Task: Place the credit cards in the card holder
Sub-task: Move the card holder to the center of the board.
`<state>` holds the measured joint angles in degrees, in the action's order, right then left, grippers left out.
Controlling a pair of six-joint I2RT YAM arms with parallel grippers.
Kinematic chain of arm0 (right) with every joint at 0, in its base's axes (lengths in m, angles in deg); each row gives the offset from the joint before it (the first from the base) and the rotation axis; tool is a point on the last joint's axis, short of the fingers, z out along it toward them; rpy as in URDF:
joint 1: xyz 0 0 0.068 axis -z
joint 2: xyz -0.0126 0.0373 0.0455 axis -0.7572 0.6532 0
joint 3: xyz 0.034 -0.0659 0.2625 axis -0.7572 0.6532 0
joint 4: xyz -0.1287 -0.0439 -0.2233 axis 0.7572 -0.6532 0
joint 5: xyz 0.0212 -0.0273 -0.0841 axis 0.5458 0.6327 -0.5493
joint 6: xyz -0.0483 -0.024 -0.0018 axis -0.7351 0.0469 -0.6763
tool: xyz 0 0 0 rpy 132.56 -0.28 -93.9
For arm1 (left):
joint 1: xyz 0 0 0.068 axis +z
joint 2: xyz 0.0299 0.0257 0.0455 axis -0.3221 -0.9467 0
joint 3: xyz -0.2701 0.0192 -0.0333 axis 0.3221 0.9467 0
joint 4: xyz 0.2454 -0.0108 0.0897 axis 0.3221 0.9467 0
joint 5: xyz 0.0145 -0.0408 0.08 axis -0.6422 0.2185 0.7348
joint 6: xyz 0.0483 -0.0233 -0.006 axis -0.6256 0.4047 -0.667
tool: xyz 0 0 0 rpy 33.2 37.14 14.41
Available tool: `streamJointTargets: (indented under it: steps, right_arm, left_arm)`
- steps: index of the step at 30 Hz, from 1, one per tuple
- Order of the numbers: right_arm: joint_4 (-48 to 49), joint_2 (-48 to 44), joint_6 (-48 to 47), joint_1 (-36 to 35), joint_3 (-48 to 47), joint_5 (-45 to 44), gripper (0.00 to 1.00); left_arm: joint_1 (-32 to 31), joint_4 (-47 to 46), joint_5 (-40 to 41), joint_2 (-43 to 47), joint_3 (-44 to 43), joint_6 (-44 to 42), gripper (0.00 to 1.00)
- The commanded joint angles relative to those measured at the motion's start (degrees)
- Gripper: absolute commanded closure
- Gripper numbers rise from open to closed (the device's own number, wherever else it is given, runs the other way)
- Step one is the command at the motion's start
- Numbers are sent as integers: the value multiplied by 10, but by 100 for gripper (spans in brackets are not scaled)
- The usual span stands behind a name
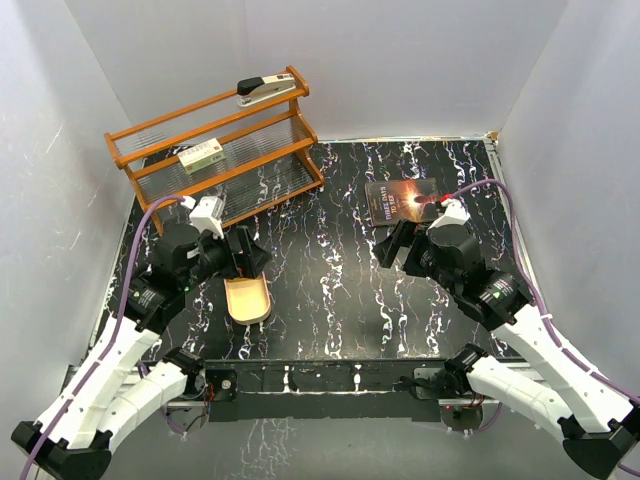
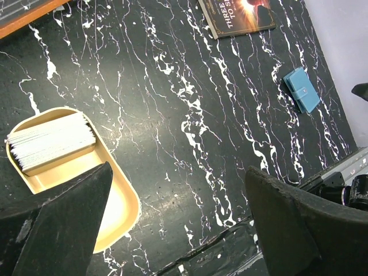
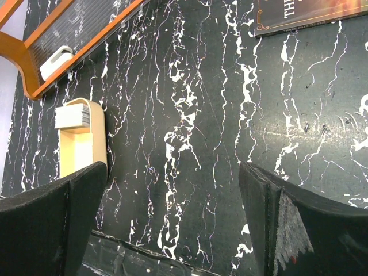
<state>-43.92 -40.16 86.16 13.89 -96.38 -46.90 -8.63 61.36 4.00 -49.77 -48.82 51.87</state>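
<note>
A stack of greyish-white credit cards (image 2: 52, 144) stands at the far end of a tan oblong tray (image 2: 118, 198); the right wrist view shows the same cards (image 3: 72, 115) far off to the left. The blue card holder (image 2: 301, 89) lies shut on the black marble table close to the right wall, and the right arm hides it from above. My left gripper (image 2: 178, 172) hangs open above the tray's far end, holding nothing. My right gripper (image 3: 172, 167) is open and empty over bare table, near the book.
A dark book with an orange glow (image 1: 402, 200) lies at the back right. An orange wire shelf (image 1: 215, 140) at the back left carries a stapler (image 1: 265, 90) and a white-green box (image 1: 200, 157). White walls close in the table on three sides.
</note>
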Motion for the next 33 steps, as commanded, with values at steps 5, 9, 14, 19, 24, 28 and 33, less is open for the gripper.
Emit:
streamJointTargets:
  steps: [5, 9, 14, 19, 24, 28, 33]
  right_arm:
    - [-5, 35, 7, 3, -3, -64, 2]
    - [-35, 85, 25, 3, -26, -111, 2]
    - [-43, 137, 35, 3, -34, -162, 2]
    - [-34, 190, 23, 9, -33, -216, 30]
    - [-14, 221, 22, 67, -28, -239, 47]
    - [33, 233, 11, 166, -8, -190, 48]
    - [82, 268, -2, 290, 10, -110, 51]
  left_arm:
    - [5, -7, 18, 26, -2, -21, 1]
    - [5, -2, 18, 16, 8, -27, 1]
    - [5, -8, 10, 2, 19, -29, 1]
    - [5, -16, 2, -3, 32, -38, 1]
    - [5, -31, 8, 13, 56, -47, 1]
    - [5, -49, -13, 30, 71, -56, 1]
    - [5, -43, -5, 34, 72, -69, 1]
